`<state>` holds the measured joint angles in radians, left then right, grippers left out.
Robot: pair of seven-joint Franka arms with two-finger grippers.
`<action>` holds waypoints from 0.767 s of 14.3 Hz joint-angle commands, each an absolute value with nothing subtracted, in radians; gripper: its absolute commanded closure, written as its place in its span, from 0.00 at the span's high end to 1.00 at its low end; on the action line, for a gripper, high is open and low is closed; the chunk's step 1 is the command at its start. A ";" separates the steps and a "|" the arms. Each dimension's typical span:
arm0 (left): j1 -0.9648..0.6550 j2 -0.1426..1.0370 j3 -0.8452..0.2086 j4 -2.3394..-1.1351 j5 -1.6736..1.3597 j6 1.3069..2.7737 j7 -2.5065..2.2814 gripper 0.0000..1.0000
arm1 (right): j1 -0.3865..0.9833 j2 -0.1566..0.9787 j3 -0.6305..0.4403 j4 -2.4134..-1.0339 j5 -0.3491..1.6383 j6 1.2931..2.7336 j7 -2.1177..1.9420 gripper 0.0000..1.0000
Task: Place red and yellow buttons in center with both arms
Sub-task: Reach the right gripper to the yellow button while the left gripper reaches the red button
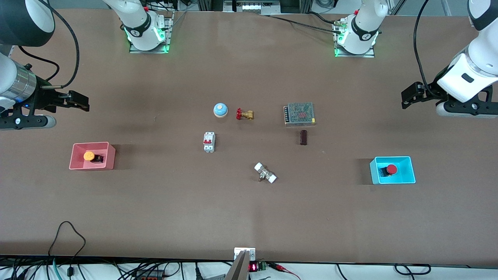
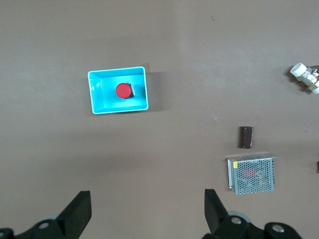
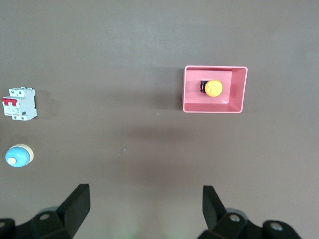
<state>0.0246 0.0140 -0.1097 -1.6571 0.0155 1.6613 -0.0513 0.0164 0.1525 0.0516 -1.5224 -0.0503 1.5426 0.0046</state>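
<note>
The yellow button (image 1: 89, 156) lies in the pink bin (image 1: 79, 166) toward the right arm's end of the table; it also shows in the right wrist view (image 3: 214, 88). The red button (image 1: 391, 169) lies in the cyan bin (image 1: 406, 179) toward the left arm's end; it also shows in the left wrist view (image 2: 123, 90). My right gripper (image 1: 79, 102) hangs open and empty high over the table's end, above the pink bin's side (image 3: 146, 201). My left gripper (image 1: 408, 97) hangs open and empty high over the other end (image 2: 148, 206). The brown tabletop center (image 1: 241, 194) lies between the bins.
In the middle lie a blue bell (image 1: 220, 110), a red-handled brass valve (image 1: 244, 114), a white circuit breaker (image 1: 209, 142), a mesh power supply (image 1: 299, 114), a small dark block (image 1: 303, 137) and a white-capped fitting (image 1: 265, 173).
</note>
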 commanded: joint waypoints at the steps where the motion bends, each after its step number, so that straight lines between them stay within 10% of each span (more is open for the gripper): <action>1: 0.032 0.025 -0.113 -1.632 0.000 1.640 -0.040 1.00 | 0.014 0.166 0.048 -1.491 -0.041 1.517 0.003 1.00; 11: 0.028 0.084 -0.112 -1.629 0.011 1.568 -0.051 1.00 | -0.067 0.232 0.040 -1.500 0.000 1.557 0.002 1.00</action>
<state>0.0249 0.0274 -0.1090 -1.6577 0.0155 1.6332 -0.0527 -0.0496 0.1858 0.0360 -1.5220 -0.0085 1.5535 0.0035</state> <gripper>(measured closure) 0.000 0.000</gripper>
